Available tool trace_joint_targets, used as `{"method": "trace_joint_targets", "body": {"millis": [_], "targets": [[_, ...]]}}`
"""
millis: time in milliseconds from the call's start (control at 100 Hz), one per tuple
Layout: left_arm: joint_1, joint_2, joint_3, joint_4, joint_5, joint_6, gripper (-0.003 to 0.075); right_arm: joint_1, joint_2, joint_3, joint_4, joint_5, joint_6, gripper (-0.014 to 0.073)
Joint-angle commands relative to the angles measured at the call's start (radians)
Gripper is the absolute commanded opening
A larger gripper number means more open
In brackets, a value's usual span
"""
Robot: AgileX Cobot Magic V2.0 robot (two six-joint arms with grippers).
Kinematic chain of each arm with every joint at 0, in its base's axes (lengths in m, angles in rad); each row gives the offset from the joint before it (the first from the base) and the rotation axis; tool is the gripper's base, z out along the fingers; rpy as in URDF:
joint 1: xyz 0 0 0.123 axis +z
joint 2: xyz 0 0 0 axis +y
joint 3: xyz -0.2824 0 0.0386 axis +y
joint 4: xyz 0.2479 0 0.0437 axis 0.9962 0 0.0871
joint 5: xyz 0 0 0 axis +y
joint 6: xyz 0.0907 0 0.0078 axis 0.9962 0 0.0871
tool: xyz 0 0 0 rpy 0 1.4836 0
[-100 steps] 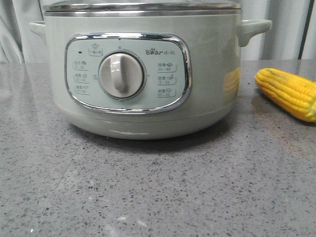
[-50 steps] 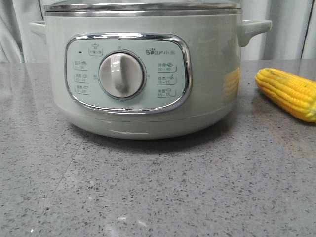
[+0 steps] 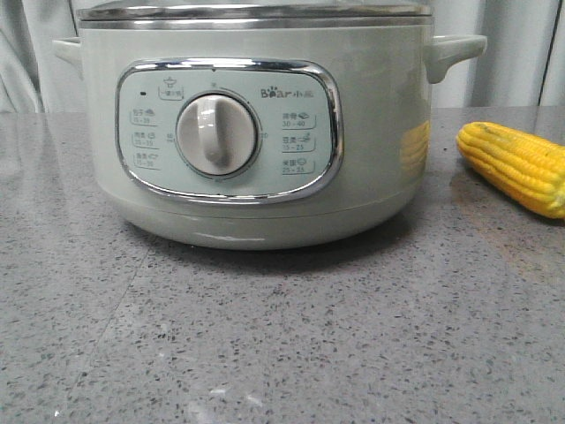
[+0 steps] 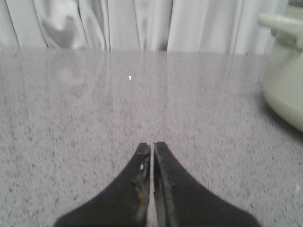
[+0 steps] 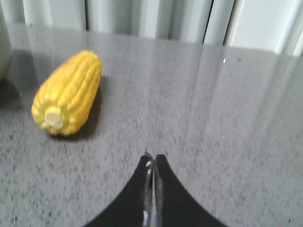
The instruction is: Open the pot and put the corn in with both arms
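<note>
Pot: your pale-green Bear cooker (image 3: 256, 132) sits centre on the grey speckled table (image 3: 282, 344), glass lid (image 3: 252, 11) on the steel rim; the cream dial (image 3: 216, 134) faces you.
Corn: 1 yellow cob (image 3: 516, 165) lies on the table right of the pot, apart from it.
Left gripper (image 4: 152, 147): fingers pressed together, holding nothing, low over bare table left of the pot.
Right gripper (image 5: 153, 159): fingers pressed together, empty, near the corn but not touching.
Change: you'll see none; pot and corn lie where they did 0.5 s ago.
</note>
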Motion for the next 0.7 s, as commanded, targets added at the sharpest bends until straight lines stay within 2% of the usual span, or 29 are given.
{"method": "trace_joint_targets", "body": {"millis": [0,100,300,360,520,690], "targets": [[-0.009,-0.029,0.022,-0.005,-0.119,0.000,-0.0020,-0.005,-0.023,0.018,0.002,-0.127,-0.007,-0.0065],[-0.007,-0.029,0.022,-0.005,-0.157,0.000,-0.0020,-0.005,-0.023,0.018,0.002,-0.132,-0.007,-0.0064],[-0.007,-0.029,0.018,-0.013,-0.274,0.000,-0.0020,-0.005,-0.023,0.018,0.002,-0.293,-0.007,-0.0064],[-0.007,-0.029,0.010,-0.022,-0.319,0.000,-0.0020,-0.005,-0.023,0.007,0.002,-0.304,-0.007,-0.0064],[-0.007,-0.029,-0.042,-0.022,-0.292,0.000,-0.0020,-0.005,-0.021,-0.052,0.002,-0.236,-0.007,-0.0064],[-0.007,0.024,-0.174,-0.022,-0.189,0.000,-0.0021,-0.005,-0.012,-0.157,0.035,-0.048,-0.002,-0.0065]]}}
